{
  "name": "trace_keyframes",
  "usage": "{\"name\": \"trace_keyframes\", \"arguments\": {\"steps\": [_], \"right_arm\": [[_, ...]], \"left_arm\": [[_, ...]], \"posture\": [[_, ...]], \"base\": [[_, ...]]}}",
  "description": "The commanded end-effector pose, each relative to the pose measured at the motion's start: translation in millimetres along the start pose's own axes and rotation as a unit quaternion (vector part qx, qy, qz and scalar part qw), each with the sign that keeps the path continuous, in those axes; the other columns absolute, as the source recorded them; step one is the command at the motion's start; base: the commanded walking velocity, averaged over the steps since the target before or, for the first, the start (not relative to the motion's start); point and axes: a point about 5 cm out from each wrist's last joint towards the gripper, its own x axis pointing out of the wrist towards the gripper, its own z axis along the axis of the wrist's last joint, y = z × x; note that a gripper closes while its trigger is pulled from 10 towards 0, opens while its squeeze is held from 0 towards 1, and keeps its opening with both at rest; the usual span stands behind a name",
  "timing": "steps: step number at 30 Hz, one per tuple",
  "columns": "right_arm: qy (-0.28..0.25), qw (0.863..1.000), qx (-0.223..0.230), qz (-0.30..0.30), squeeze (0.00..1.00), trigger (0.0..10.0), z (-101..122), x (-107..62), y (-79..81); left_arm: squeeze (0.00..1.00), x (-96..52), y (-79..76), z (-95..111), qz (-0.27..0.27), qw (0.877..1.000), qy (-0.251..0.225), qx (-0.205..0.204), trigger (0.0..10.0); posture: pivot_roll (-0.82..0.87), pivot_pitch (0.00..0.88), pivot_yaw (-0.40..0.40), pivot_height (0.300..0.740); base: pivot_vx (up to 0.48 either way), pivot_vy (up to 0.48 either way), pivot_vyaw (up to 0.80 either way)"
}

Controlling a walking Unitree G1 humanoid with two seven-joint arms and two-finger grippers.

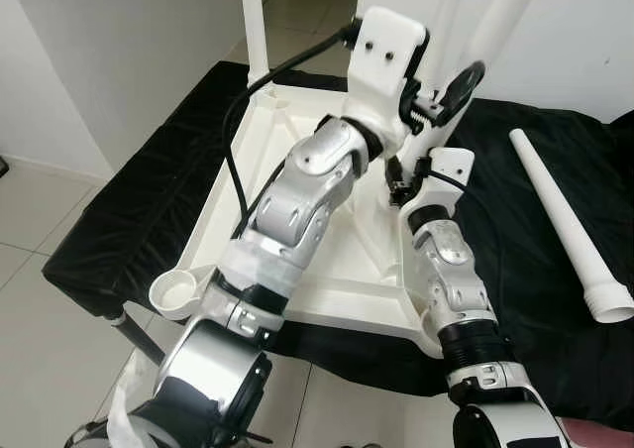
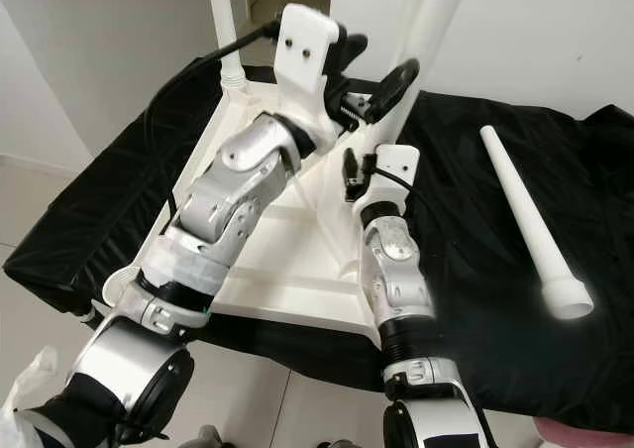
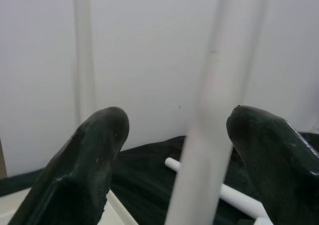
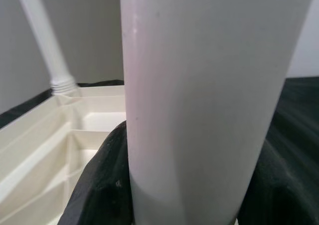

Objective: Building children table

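The left gripper [image 3: 177, 130] has its jaws spread, one on either side of an upright white table leg [image 3: 209, 135] without touching it. The right gripper [image 4: 164, 185] has its jaws clamped around the same leg [image 4: 199, 85], whose lower end the arms hide in the head views. The leg rises above the upturned white tabletop [image 1: 287, 121], its top cut off. The right wrist view shows a further upright leg [image 4: 42, 41] at a ribbed corner. A loose leg [image 1: 570, 225] lies on the black cloth [image 1: 139, 210], well apart.
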Motion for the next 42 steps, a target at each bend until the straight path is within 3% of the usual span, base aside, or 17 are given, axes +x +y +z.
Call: {"name": "trace_keyframes", "arguments": {"steps": [1,8,12,22,27,29,31,36,42], "right_arm": [[0.003,1.0,0.003,-0.01,0.0,10.0,-1,-2.9,-5.2],[0.008,1.0,0.004,-0.03,0.0,10.0,-2,-8.8,-14.8],[0.011,0.999,-0.01,-0.037,0.0,10.0,-4,-14.4,-19.4],[0.012,0.999,-0.02,-0.042,0.0,10.0,-5,-20.4,-24.0],[0.004,0.999,-0.025,-0.042,0.0,10.0,0,-16.4,-22.3],[0.001,0.999,-0.025,-0.041,0.0,10.0,2,-14.7,-21.2],[-0.002,0.999,-0.026,-0.039,0.0,10.0,4,-12.8,-20.0],[-0.003,0.999,-0.03,-0.039,0.0,10.0,5,-12.7,-22.2],[-0.002,0.999,-0.034,-0.042,0.0,10.0,6,-12.3,-25.2]], "left_arm": [[0.0,-3.7,1.0,2,0.002,1.0,-0.008,-0.011,10.0],[0.0,-19.4,6.7,-8,0.018,1.0,0.006,-0.011,10.0],[0.0,-33.7,8.2,-19,0.02,0.999,0.024,0.042,10.0],[0.0,-50.6,8.0,-34,0.021,0.998,0.045,0.037,10.0],[0.0,-71.7,-3.5,-59,-0.026,0.994,0.087,0.066,10.0],[0.0,-78.8,-7.9,-68,-0.048,0.991,0.102,0.073,10.0],[0.0,-91.5,-14.6,-88,-0.087,0.981,0.146,0.09,10.0],[0.0,-107.9,-21.1,-112,-0.123,0.965,0.21,0.098,10.0],[0.0,-119.3,-22.4,-124,-0.143,0.952,0.238,0.128,10.0]], "posture": [[0.0,0.092,-0.017,0.74],[0.0,0.099,-0.02,0.74],[-0.01,0.102,-0.02,0.74],[0.0,0.105,-0.019,0.74],[0.0,0.105,-0.018,0.74],[0.0,0.105,-0.018,0.74],[0.0,0.103,-0.022,0.74],[0.0,0.101,-0.025,0.74],[0.0,0.101,-0.028,0.74]], "base": [[0.0,0.0,0.0],[0.0,0.0,0.0],[0.0,0.0,0.0],[0.0,0.0,0.0],[0.0,0.0,0.0],[0.0,0.0,0.0],[0.0,0.0,0.0],[0.0,0.0,0.0],[0.0,0.0,0.0]]}}
